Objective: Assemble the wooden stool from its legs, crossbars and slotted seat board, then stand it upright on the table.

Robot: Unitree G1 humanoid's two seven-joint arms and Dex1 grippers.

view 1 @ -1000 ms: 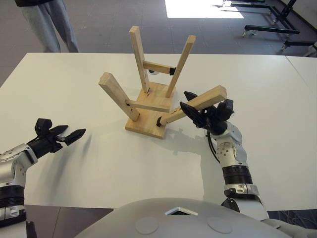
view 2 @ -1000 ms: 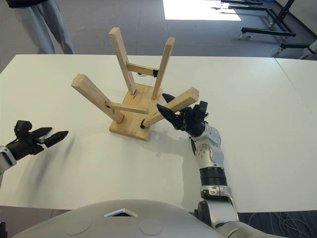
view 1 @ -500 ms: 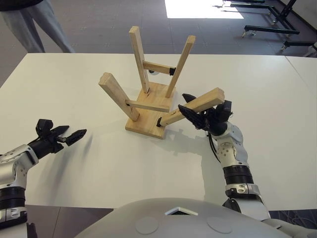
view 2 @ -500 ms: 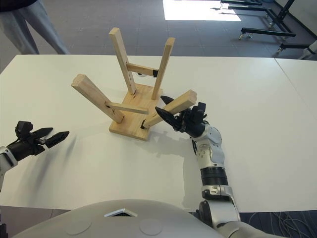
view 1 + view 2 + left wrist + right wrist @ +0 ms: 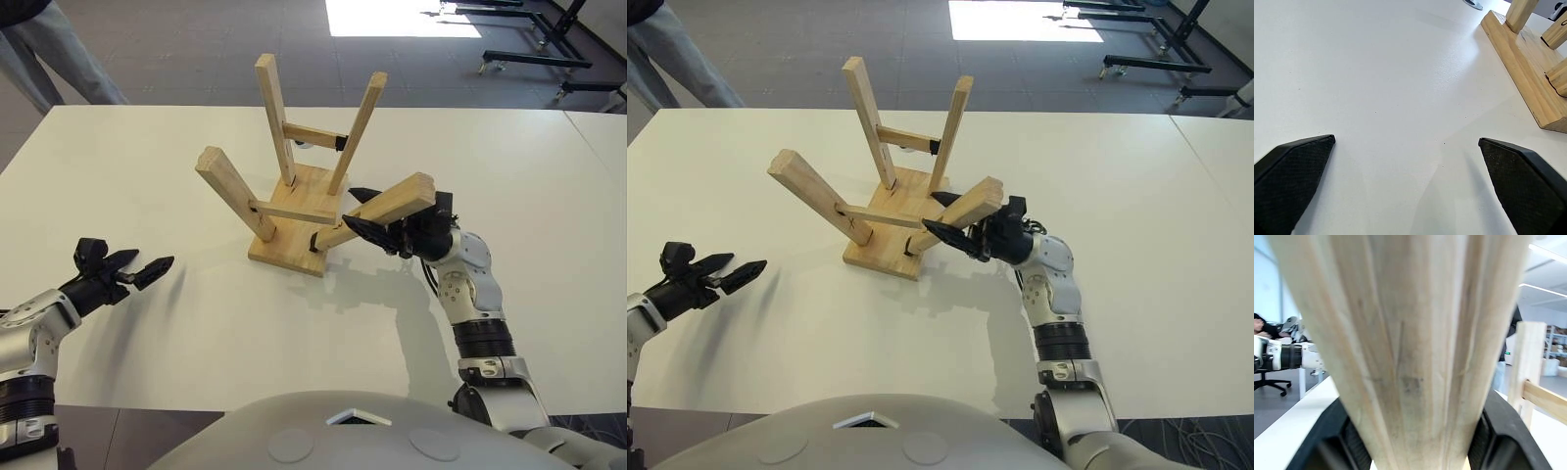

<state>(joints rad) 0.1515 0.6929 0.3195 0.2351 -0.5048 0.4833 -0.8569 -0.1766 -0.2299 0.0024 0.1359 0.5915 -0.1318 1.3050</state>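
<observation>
The wooden stool stands upside down mid-table, its seat board point(image 5: 294, 223) flat on the white table point(image 5: 509, 157). Two back legs point(image 5: 274, 117) rise upright, joined by a crossbar point(image 5: 312, 134). A front left leg point(image 5: 229, 188) leans outward with a second crossbar point(image 5: 292, 209) on it. The front right leg point(image 5: 384, 209) slants up to the right, and my right gripper point(image 5: 366, 212) is shut on it, with its fingers point(image 5: 1342, 440) on both sides of the leg point(image 5: 1405, 347). My left gripper point(image 5: 139, 266) hovers open near the front left, with bare table between its fingertips point(image 5: 1288, 181).
A small grey disc point(image 5: 304, 145) lies on the table behind the stool. A second table point(image 5: 602, 127) adjoins on the right. Metal frames point(image 5: 534, 54) stand on the floor far back right. There is free table surface to the left, right and front of the stool.
My right gripper has moved a little left together with the slanted leg, and the leg's free end has shifted slightly inward. The left gripper has hardly moved.
</observation>
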